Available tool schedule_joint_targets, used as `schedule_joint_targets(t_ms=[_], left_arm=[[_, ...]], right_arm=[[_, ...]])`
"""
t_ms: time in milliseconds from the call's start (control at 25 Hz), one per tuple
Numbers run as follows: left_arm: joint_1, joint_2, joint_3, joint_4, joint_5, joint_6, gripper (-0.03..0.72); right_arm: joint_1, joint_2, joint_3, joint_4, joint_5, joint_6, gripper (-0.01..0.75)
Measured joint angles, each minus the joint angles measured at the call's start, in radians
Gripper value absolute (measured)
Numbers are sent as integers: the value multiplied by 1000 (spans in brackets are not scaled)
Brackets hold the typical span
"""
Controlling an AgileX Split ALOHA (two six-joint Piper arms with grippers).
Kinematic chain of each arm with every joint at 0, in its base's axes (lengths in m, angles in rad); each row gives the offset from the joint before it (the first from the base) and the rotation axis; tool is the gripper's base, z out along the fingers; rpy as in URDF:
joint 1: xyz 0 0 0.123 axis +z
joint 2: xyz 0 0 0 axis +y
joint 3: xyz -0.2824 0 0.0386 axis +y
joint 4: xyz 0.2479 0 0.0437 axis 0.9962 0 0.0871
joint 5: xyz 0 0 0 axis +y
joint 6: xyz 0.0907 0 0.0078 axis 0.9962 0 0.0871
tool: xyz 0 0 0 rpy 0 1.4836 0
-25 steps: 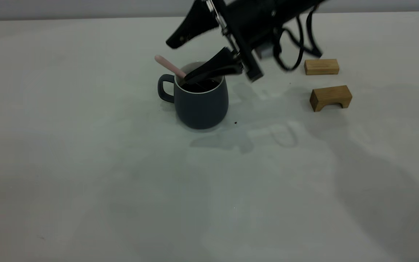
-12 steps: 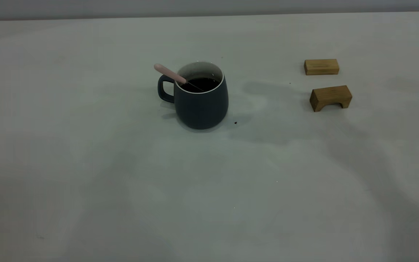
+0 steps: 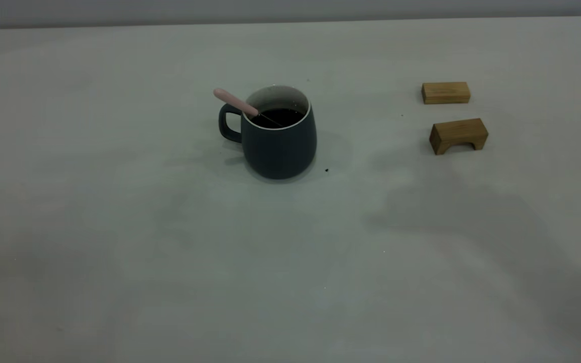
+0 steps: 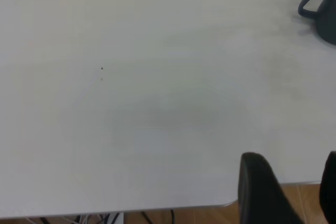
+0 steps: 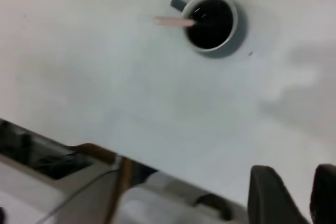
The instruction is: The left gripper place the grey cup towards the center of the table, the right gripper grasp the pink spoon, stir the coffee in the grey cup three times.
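1. Both arms are hanging back off the job. The right gripper (image 5: 294, 195) is sitting high up, past the table's edge, with its two dark fingers showing a gap between them and nothing in it. The left gripper (image 4: 286, 190) is hovering out by the same edge of the table (image 3: 119, 252), jaws also parted and holding nothing.
2. The pink spoon (image 3: 235, 102) is resting in the grey cup (image 3: 278, 138), handle leaning on the rim on the loop-handle side, bowl end sitting down in the coffee (image 3: 276, 117).
3. The cup is standing upright, roughly mid-table, a bit toward the far edge.
4. Two little wooden blocks (image 3: 446, 93) are lying well apart from it, toward the right edge.
5. Handling-wise, I'm guessing the spoon is light, stiff and a bit slick, so the pink handle end sticking out is the spot to pinch. The cup looks like heavy-ish ceramic, fragile and full of liquid, so any bump is risking a spill.
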Motion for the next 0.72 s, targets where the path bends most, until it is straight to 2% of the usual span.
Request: schedule_joint_targets(t_ms=[280, 560, 720], left_arm=[[0, 0, 0, 0, 0, 0, 355], [0, 0, 0, 0, 0, 0, 355], [0, 0, 0, 0, 0, 0, 355]], right_arm=[[0, -287, 301, -63, 4, -211, 216], [-1, -701, 629, -72, 4, -292, 225], [-61, -957, 736, -77, 4, -298, 229]])
